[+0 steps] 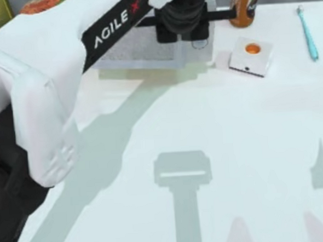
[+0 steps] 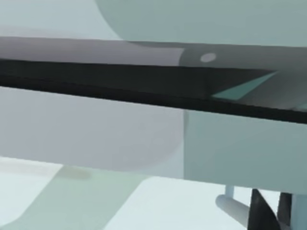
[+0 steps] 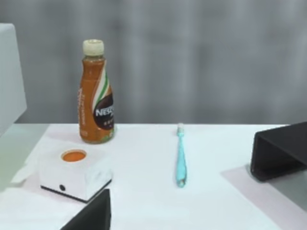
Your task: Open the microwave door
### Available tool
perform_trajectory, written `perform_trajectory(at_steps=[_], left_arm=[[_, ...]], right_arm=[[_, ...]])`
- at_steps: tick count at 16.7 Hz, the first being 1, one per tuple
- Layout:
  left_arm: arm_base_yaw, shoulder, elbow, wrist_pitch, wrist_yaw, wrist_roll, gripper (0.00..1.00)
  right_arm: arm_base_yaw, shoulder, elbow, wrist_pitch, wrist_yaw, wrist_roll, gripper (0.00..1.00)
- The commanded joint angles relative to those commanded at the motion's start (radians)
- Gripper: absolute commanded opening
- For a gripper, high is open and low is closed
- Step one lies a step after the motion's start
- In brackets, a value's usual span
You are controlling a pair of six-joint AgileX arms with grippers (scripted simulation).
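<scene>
Looming white nearest the lens, your left arm (image 1: 38,115) is reaching to twelve o'clock where the microwave door (image 1: 138,59) is sitting under its claw (image 1: 181,35), grip unreadable, so keep pulling gently along the hinge's arc.

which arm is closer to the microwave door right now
Left. The left gripper is right at the microwave door, at the table's far edge. The right arm is outside the top view, parked away.

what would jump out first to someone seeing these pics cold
The left arm sweeps across the top view from its left edge to the microwave at the far side, left gripper over its front. Right of it: a white cube, an orange bottle, a teal toothbrush.
</scene>
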Motion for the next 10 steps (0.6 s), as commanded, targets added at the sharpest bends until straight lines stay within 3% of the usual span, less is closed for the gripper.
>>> perform_trajectory(at_steps=[10], left_arm=[[0.003, -0.134, -0.243, 0.131, 0.033, 0.079, 0.00]], right_arm=[[0.000, 0.000, 0.000, 0.000, 0.000, 0.000, 1.00]])
